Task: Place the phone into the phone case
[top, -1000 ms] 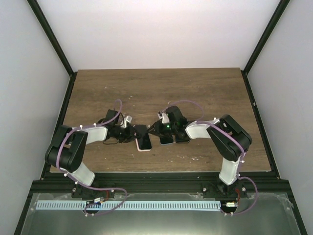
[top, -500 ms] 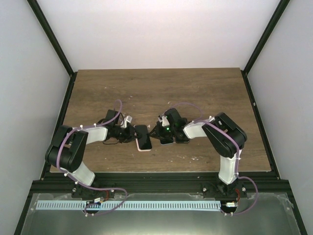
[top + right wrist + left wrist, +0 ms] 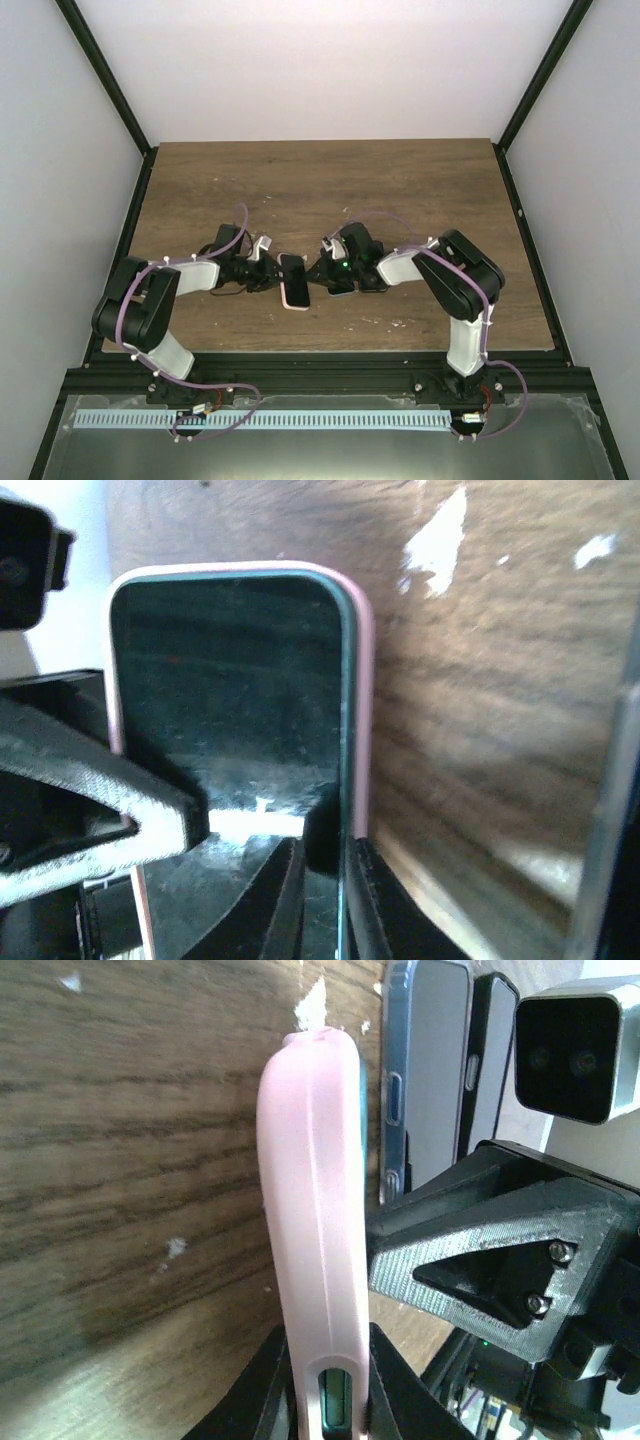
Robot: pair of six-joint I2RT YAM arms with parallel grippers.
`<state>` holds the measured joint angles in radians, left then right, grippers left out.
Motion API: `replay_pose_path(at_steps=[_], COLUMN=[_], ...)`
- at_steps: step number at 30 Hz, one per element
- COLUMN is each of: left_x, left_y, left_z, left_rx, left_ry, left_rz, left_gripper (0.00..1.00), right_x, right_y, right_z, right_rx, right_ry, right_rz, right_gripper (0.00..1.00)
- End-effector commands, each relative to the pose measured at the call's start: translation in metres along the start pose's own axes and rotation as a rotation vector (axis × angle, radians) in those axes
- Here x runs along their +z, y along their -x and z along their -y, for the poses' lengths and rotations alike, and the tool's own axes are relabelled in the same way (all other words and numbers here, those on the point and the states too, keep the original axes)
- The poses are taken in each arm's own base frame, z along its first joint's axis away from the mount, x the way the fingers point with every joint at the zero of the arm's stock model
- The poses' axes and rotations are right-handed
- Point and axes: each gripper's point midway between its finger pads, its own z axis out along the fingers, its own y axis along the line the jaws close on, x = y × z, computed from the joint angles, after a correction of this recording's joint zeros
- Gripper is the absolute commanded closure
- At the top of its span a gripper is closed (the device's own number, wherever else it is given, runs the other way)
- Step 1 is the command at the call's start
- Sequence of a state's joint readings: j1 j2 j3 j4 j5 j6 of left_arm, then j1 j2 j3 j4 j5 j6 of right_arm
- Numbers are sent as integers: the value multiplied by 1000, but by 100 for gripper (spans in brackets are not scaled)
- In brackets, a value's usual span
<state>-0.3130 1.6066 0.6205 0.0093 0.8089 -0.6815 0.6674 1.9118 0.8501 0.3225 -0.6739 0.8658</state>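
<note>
- Left gripper (image 3: 325, 1385) pinched the pink rubbery phone case (image 3: 310, 1190), which stood edge-on between its narrow jaws.
- Right gripper (image 3: 325, 870) pressed on the dark-screened teal phone (image 3: 230, 670). It looked nearly seated, so pressing the corners home seemed next.

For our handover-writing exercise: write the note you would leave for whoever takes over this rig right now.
Left end effector: shut on the pink case, at its edge.
Right end effector: pressing on the phone's face, at its near edge.
Both sit mid-way across the table; two other phones lie beside them.
Done: the pink rim wraps the phone's far end.
Left: the near end is hidden; probably check seating, then release.
</note>
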Motion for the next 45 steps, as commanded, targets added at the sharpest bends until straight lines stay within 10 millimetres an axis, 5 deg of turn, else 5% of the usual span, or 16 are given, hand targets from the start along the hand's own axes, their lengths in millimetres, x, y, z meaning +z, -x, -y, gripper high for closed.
replay_pose_path(at_steps=[1, 6, 19, 27, 33, 36, 41, 45], left_x=[-6, -18, -82, -111, -113, -115, -108, -107], left_y=[-7, -6, -9, -23, -27, -29, -30, -31], left_z=[32, 62, 173, 217, 218, 221, 216, 214], left_rx=[69, 123, 273, 347, 335, 323, 301, 300], left_ry=[-127, -227, -519, -629, -648, -688, -697, -698], left_rz=[-31, -25, 26, 14, 7, 1, -20, -19], left_gripper=[89, 90, 87, 85, 85, 84, 84, 83], right_x=[-31, -86, -154, -169, -177, -178, -176, -179], right_y=[4, 11, -32, -47, -49, -50, -48, -48], right_z=[-34, -44, -124, -161, -172, -174, -176, -185], right_rx=[-92, -121, -244, -270, -308, -305, -293, -307], right_ry=[93, 105, 400, 600, 630, 636, 635, 665], right_rz=[60, 200, 222, 154, 166, 160, 151, 137], right_gripper=[84, 60, 8, 23, 47, 48, 36, 42])
